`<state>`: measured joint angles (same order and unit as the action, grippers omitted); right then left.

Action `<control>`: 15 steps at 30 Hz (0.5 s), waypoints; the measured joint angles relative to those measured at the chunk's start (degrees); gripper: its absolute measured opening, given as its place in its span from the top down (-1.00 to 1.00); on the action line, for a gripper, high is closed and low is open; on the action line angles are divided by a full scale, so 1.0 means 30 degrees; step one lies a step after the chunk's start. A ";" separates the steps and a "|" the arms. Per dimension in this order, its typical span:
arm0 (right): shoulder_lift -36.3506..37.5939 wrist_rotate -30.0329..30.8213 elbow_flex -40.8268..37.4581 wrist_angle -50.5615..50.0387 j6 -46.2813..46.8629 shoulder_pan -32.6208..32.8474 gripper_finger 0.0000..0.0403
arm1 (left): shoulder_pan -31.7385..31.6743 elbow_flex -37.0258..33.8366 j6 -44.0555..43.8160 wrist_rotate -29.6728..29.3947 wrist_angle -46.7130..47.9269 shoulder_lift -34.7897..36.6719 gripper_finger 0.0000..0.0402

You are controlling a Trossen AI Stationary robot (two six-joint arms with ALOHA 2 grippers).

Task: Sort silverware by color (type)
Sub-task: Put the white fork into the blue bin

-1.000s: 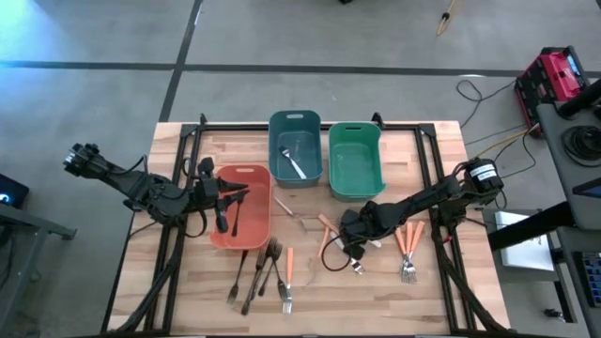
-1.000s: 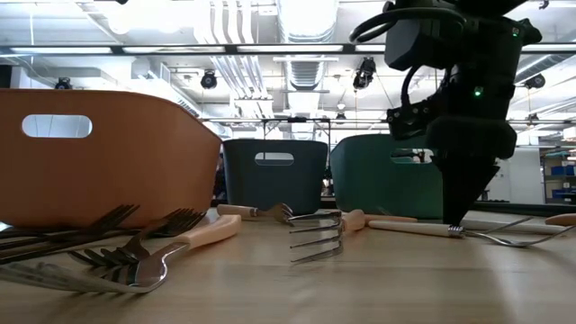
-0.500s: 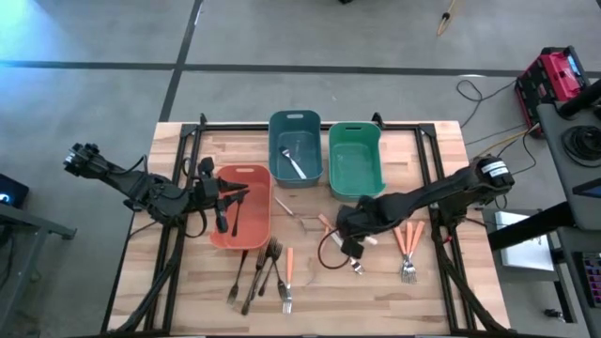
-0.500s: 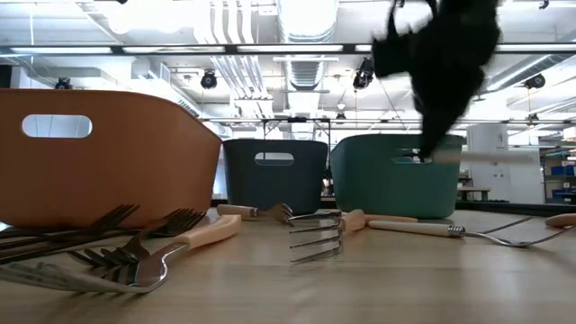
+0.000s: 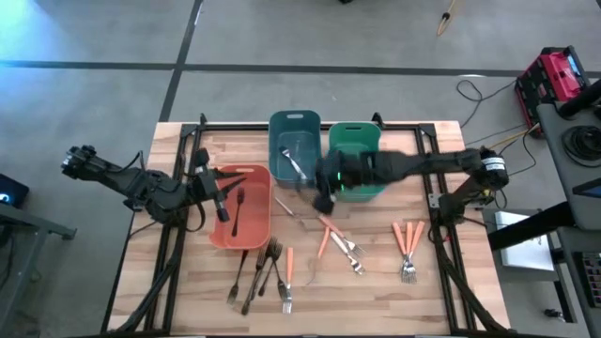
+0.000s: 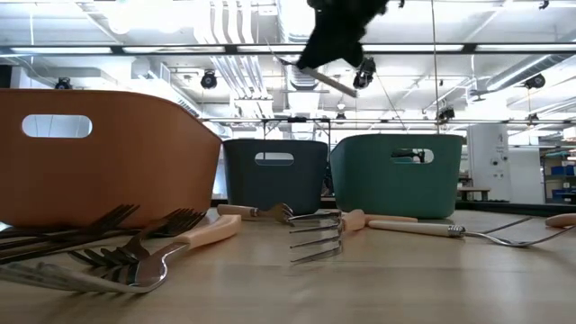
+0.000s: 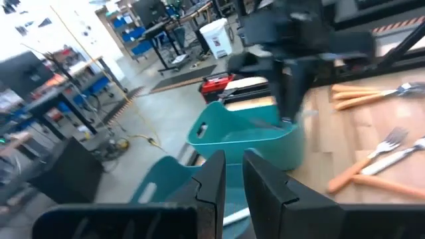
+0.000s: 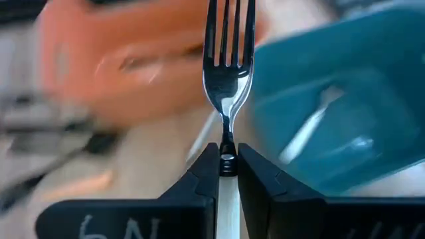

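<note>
Now our right hand [image 5: 324, 192], pinched shut on a silver fork [image 8: 229, 63] near its neck, carries it high above the surface with the blue bin [image 5: 295, 148] just ahead. We should centre over that bin, lower, then release. Our left hand [image 5: 218, 192] waits narrow, apparently empty, over the salmon bin [image 5: 241, 208].

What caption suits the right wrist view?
Right gripper clamps a silver fork, tines forward, above the blue bin.
</note>
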<state>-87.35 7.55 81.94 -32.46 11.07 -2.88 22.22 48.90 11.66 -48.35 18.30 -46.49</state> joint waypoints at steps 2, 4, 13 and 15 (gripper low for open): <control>0.0000 0.0011 0.0280 0.0878 -0.0567 -0.1262 0.88 | -0.0597 0.0000 0.0807 0.0666 0.0119 0.0413 0.82; 0.0000 0.0022 0.0440 0.2141 -0.0663 -0.2444 0.89 | -0.1350 0.0000 0.1398 0.2089 0.0274 0.0840 0.82; 0.0000 -0.0158 0.0447 0.5799 -0.0408 -0.6075 0.88 | -0.5061 -0.0095 0.0796 0.8469 0.0350 0.1737 0.82; 0.0000 -0.0195 0.0495 0.5783 -0.0204 -0.6469 0.88 | -0.5499 -0.0102 0.0225 0.8475 0.0345 0.1675 0.82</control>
<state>-87.35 6.97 83.43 -15.11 10.46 -22.29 5.72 48.60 12.34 -22.92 19.34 -41.47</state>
